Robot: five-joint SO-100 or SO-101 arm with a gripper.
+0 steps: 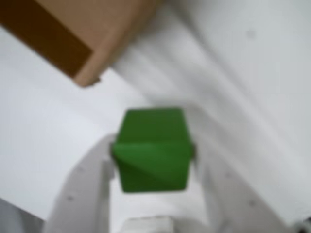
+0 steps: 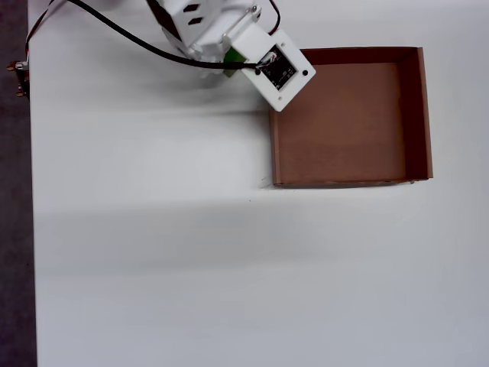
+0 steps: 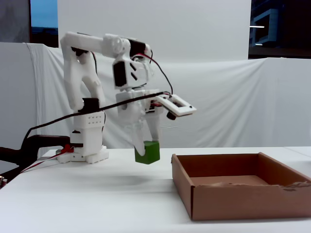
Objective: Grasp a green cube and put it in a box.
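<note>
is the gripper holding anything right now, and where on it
Yes: the gripper holds the green cube, one finger pressed on each of two opposite side faces, lifted off the table.

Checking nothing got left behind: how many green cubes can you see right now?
1. The green cube is held in the claw, lifted off the table, beside the box, not yet in it. None visible elsewhere.

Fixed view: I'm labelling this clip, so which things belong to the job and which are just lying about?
Job: green cube, gripper holding it, box.
Lying about: black cable, white backdrop cloth.
</note>
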